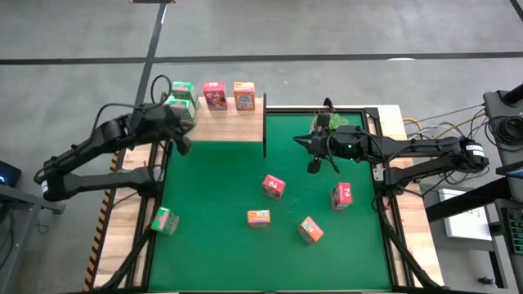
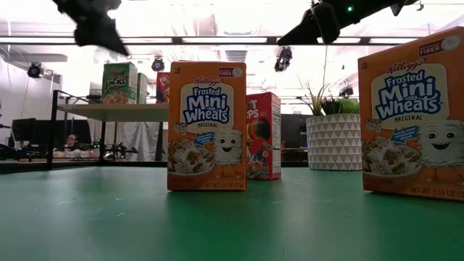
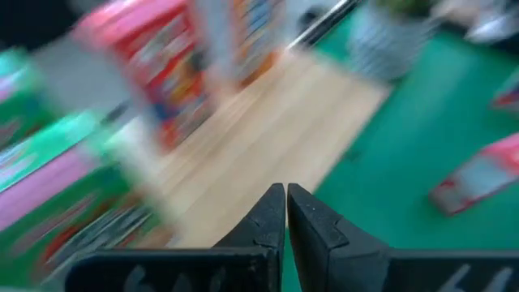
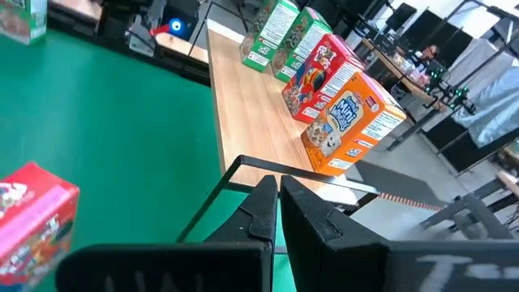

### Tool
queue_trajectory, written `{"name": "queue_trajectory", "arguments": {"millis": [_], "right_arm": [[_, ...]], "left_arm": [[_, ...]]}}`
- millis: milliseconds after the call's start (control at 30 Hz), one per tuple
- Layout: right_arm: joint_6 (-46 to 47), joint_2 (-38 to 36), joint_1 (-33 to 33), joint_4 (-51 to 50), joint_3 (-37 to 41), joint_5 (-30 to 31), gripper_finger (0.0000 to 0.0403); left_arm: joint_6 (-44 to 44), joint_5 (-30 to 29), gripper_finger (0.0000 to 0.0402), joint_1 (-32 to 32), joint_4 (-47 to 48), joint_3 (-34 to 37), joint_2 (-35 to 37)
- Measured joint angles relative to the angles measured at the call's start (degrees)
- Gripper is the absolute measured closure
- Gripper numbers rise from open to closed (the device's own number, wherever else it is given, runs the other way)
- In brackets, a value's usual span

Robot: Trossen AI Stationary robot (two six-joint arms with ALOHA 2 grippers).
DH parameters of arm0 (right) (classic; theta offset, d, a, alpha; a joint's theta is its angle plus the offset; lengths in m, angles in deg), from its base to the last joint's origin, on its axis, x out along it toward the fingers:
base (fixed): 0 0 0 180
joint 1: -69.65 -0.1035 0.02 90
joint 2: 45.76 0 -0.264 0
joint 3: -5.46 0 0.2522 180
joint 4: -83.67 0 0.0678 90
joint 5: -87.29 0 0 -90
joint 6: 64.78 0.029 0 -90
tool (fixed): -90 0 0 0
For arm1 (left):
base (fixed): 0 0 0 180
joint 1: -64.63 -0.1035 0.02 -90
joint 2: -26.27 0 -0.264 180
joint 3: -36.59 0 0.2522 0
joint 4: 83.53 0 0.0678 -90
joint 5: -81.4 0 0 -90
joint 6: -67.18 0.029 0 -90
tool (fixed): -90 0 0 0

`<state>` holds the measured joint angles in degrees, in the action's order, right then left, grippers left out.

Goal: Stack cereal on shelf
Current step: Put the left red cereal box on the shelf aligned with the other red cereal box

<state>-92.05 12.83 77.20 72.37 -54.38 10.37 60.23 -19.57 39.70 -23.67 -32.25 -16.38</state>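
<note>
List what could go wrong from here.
1. The left gripper, shut and empty, hangs right beside the green boxes on the shelf; a swing could knock them off the end.
2. The right gripper, shut, is near the plant pot and could clip it.

- The counter (image 1: 229,261) has a green top with a light wood border along both sides.
- A light-wood shelf (image 1: 221,126) sits at its far left corner, and four cereal boxes stand on the shelf: two green boxes (image 1: 181,96), a pink box (image 1: 214,95) and an orange box (image 1: 243,95).
- On the green top lie two pink boxes (image 1: 274,186) (image 1: 341,195), two orange boxes (image 1: 259,218) (image 1: 310,230) and one green box (image 1: 164,220) at the left edge.
- A white patterned plant pot (image 2: 333,141) stands at the far end.
</note>
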Motion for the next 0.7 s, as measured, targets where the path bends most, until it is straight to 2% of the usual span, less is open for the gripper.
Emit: {"name": "queue_trajectory", "arguments": {"millis": [200, 367, 533, 700], "right_arm": [[8.10, 0.11, -0.04, -0.02, 0.00, -0.21, 0.0394], [15.03, 0.85, -0.41, -0.50, -0.34, -7.42, 0.0394], [19.72, 2.83, -3.42, -3.03, -4.07, -9.05, 0.0394], [22.19, 7.49, -7.02, -10.08, -10.11, -9.07, 0.0394]], "left_arm": [[1.38, 0.03, 0.0401, 14.75, -18.46, 7.68, 1.86], [3.22, -0.27, 0.0402, 24.80, -29.12, 13.19, 0.93], [4.98, -0.48, 0.0401, 30.80, -35.56, 16.57, -0.81], [6.11, -0.57, 0.0402, 33.14, -37.05, 17.58, -2.27]]}}
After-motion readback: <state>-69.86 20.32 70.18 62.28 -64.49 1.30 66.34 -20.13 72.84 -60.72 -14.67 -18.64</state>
